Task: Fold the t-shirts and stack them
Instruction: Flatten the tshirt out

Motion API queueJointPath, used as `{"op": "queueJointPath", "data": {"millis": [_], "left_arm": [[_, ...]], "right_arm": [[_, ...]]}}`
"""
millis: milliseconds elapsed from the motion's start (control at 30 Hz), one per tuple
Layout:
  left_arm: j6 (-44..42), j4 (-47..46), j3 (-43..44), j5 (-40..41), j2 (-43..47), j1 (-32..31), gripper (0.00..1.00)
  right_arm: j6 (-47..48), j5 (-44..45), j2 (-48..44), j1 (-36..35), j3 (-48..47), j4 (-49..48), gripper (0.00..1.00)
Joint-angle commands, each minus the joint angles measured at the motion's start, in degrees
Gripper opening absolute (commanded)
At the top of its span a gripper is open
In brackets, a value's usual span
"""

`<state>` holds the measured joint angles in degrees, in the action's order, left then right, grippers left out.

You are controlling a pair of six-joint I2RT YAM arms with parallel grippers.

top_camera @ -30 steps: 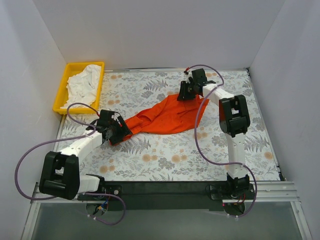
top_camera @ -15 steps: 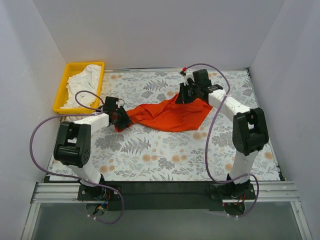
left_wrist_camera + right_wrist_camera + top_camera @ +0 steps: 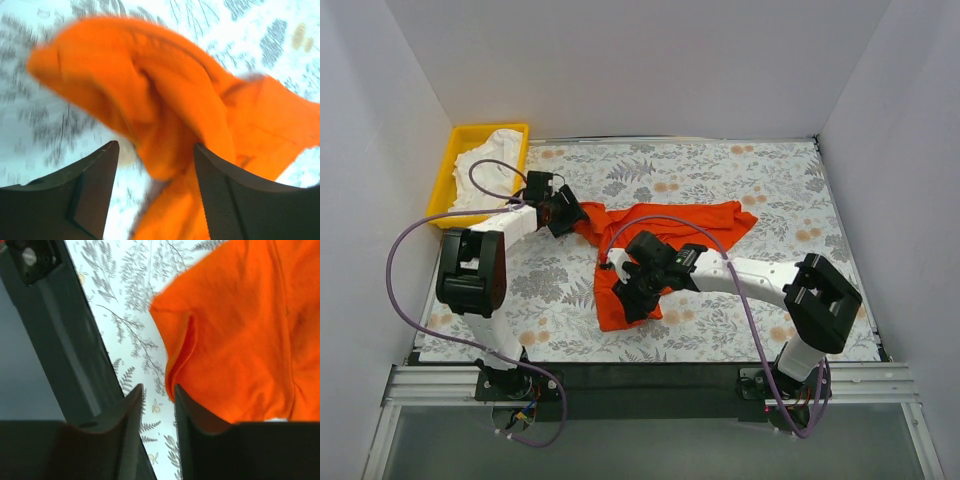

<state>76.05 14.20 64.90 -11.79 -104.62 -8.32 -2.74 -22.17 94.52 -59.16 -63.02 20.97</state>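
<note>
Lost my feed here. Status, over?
Left gripper open, orange t-shirt bunched between fingers. Right gripper nearly closed at its near edge, grip unclear. White t-shirt in yellow tray. No obstruction seen.

We are looking at a table (image 3: 770,170) covered in a pale cloth printed with grey leaves and orange flowers. A yellow plastic tray (image 3: 485,128) is sitting at its far left corner, close to the left wall. An orange-red t-shirt (image 3: 670,222) is lying crumpled across the middle, one end reaching toward the tray and another part trailing toward the near edge, where a dark rail (image 3: 650,375) is running along the table.
</note>
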Motion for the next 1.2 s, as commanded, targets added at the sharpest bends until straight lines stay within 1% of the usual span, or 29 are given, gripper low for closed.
{"op": "queueJointPath", "data": {"millis": [0,33,67,100,133,167,200,233,267,300,333,367,400,433,467,533,567,600,633,733,767,900,933,1067,1167], "left_arm": [[-1.6,1.8,-4.2,-1.6,11.1,0.1,0.58],[-1.7,2.2,-5.5,-1.5,13.5,0.1,0.61],[-1.6,3.4,-8.6,-1.3,15.8,0.0,0.66],[-1.5,4.1,-10.0,-1.1,20.6,-0.1,0.68],[-1.0,5.0,-11.7,-1.0,22.9,-0.6,0.7],[-0.6,5.8,-13.1,-0.9,25.1,-1.3,0.71],[-0.4,7.7,-16.0,-0.2,29.7,-1.6,0.72],[0.8,8.6,-17.3,0.1,31.5,-3.7,0.72],[1.5,10.1,-18.5,0.4,33.6,-4.9,0.72],[3.1,10.8,-21.2,1.1,36.7,-7.6,0.7],[3.1,11.7,-22.2,1.7,38.2,-9.2,0.69],[5.1,13.1,-23.2,2.3,39.3,-10.7,0.69],[5.9,14.0,-24.9,2.8,40.2,-13.4,0.68],[6.8,14.7,-25.9,3.6,41.4,-14.5,0.66],[8.0,15.9,-26.6,3.7,41.9,-15.3,0.65],[8.8,17.1,-28.8,4.6,42.3,-17.4,0.63],[9.2,17.4,-29.4,4.9,42.3,-18.0,0.62],[9.7,17.5,-29.9,4.8,42.2,-19.2,0.61],[10.0,17.5,-30.4,4.9,42.0,-19.9,0.58],[11.6,18.0,-30.5,5.6,39.9,-23.0,0.56],[11.8,18.1,-30.3,6.5,39.1,-23.8,0.53],[13.4,17.0,-30.3,9.9,37.0,-27.3,0.52],[13.5,16.6,-30.3,10.6,36.3,-27.5,0.48],[13.5,13.9,-28.9,13.8,31.8,-28.7,0.46],[13.4,11.7,-28.3,15.9,28.4,-29.1,0.37]], "right_arm": [[1.9,5.0,-1.2,0.9,-4.7,3.9,0.41],[2.2,6.9,-2.4,1.0,-5.3,5.1,0.45],[2.5,11.8,-3.1,1.5,-5.6,5.8,0.49],[2.5,14.2,-3.8,2.1,-5.8,6.4,0.57],[2.5,16.4,-5.1,3.1,-5.7,7.2,0.62],[2.5,19.4,-5.7,5.8,-5.4,7.3,0.65],[2.5,20.4,-6.3,7.5,-4.8,7.4,0.68],[2.3,21.9,-7.1,9.4,-3.9,7.4,0.68],[2.0,23.5,-7.4,13.3,-3.4,7.4,0.68],[1.3,25.3,-8.0,17.3,-2.6,7.5,0.67],[0.8,26.6,-8.3,17.3,-2.3,7.4,0.67],[0.2,27.8,-8.5,21.1,-2.1,7.2,0.67],[-0.4,28.6,-8.6,23.0,-2.0,7.2,0.66],[-1.7,30.1,-8.6,25.0,-2.2,7.2,0.66],[-2.7,30.9,-8.5,28.8,-2.3,7.1,0.66],[-5.0,31.8,-8.1,32.5,-2.4,6.2,0.65],[-5.6,31.6,-8.0,35.9,-2.4,5.8,0.65],[-6.1,31.5,-7.7,37.3,-2.2,4.8,0.65],[-6.4,31.1,-7.4,38.5,-2.0,4.3,0.65],[-6.7,30.6,-6.2,42.4,-1.8,2.9,0.64],[-6.6,30.3,-5.9,43.0,-1.8,2.7,0.64],[-6.7,28.5,-5.1,44.2,-0.6,0.8,0.64],[-6.7,27.7,-5.0,44.2,0.0,0.2,0.64],[-7.5,26.0,-5.0,44.2,1.6,-0.7,0.63],[-7.8,25.7,-5.9,44.3,2.9,-1.2,0.63]]}}
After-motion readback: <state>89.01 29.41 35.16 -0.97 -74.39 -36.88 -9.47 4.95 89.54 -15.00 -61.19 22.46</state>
